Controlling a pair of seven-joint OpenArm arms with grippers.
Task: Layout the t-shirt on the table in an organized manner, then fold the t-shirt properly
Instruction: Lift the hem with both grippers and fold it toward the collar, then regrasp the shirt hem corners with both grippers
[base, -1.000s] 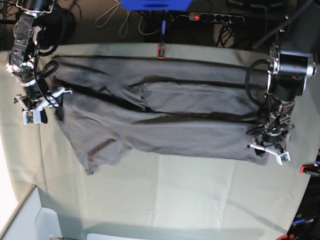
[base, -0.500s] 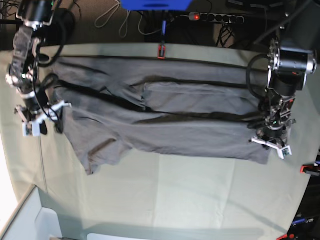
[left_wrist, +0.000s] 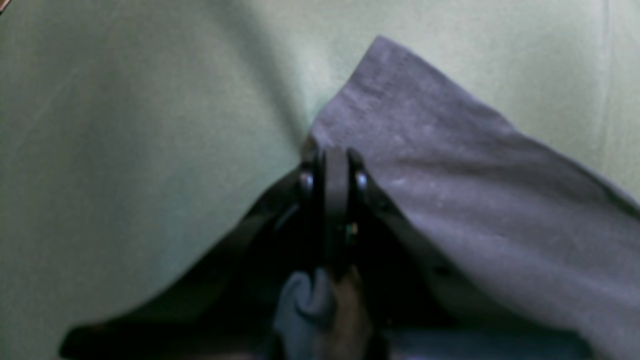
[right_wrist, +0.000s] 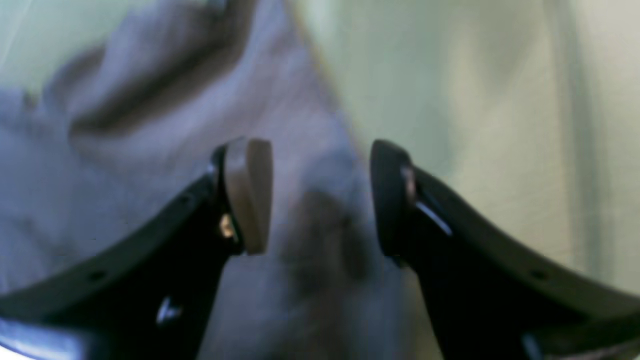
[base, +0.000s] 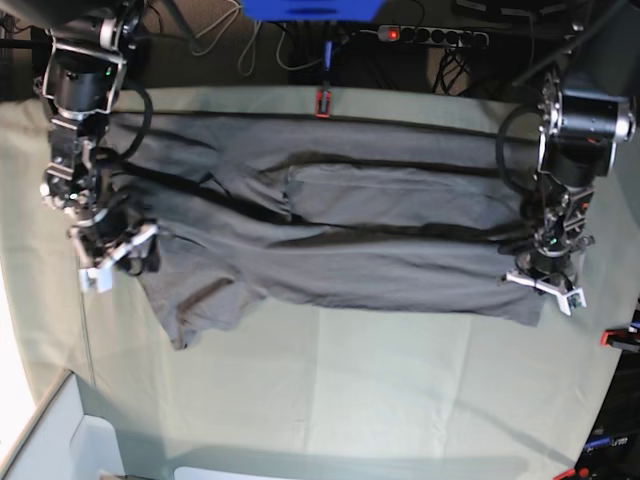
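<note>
T-shirt (base: 330, 220), dark grey soft knit, lay creased on pale green table (base: 400, 400); left gripper (left_wrist: 332, 170) pinched its stitched hem; right gripper (right_wrist: 320, 195) gaped, empty.

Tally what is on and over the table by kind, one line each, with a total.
T-shirt, dark grey: 1
Pincers: 2, the left pincer shut on the t-shirt's corner, the right pincer open over the fabric edge
Red clamp at the table's far edge: 1
Total: 4
</note>
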